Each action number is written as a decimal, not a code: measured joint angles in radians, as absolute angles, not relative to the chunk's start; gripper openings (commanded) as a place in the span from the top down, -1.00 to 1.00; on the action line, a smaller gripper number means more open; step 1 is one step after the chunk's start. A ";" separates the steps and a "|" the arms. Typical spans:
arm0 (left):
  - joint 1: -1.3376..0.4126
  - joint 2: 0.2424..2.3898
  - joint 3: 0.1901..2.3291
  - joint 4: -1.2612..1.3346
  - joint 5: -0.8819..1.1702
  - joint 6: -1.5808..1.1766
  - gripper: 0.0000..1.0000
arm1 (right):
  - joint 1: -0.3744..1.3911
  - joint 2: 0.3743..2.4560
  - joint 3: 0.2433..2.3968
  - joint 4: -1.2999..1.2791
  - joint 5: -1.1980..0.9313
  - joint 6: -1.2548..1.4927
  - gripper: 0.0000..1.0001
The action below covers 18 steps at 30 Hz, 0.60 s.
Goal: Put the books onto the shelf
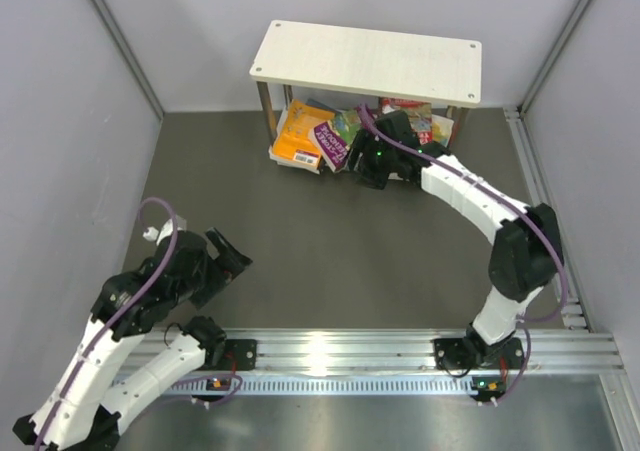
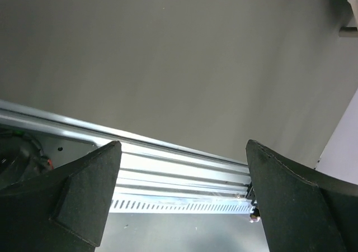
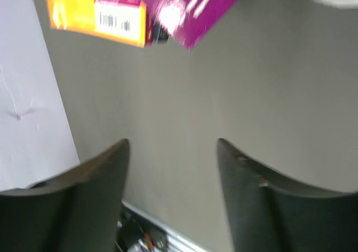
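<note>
Grey matte table (image 1: 330, 251) extends in front of the shelf (image 1: 365, 61). The books (image 1: 400, 116) lie heaped beneath the shelf's top board. An orange book (image 1: 303, 136) and a purple book (image 1: 333, 143) overhang the shelf's front edge. The right gripper (image 3: 173, 146) sits just before the shelf, jaws partly parted and holding nothing. The left gripper (image 2: 182, 146), well away from the shelf, stands wide and empty. Recommended: press the overhanging spines squarely inward; avoid snagging covers.

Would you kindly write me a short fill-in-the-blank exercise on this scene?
1. The books lie ___ the shelf's top board.
2. The orange-yellow book carries a white ___ label.
3. The end effector beside the books belongs to the ___ arm.
4. The left end effector stands ___, holding nothing.
Missing words: under; barcode; right; open.
</note>
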<state>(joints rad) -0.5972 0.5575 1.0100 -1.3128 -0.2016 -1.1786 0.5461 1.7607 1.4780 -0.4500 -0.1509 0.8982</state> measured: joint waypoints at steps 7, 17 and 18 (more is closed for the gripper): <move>-0.597 0.772 1.015 -1.131 -0.167 -1.087 -0.98 | 0.551 1.565 1.417 -0.661 -0.176 0.797 -0.44; -0.597 1.284 1.214 -0.731 -0.072 -0.844 -0.98 | 0.563 1.007 1.326 -0.649 -0.084 0.654 -0.49; -0.597 1.332 1.247 -0.682 -0.065 -0.822 -0.98 | 0.563 0.957 1.314 -0.649 -0.078 0.654 -0.50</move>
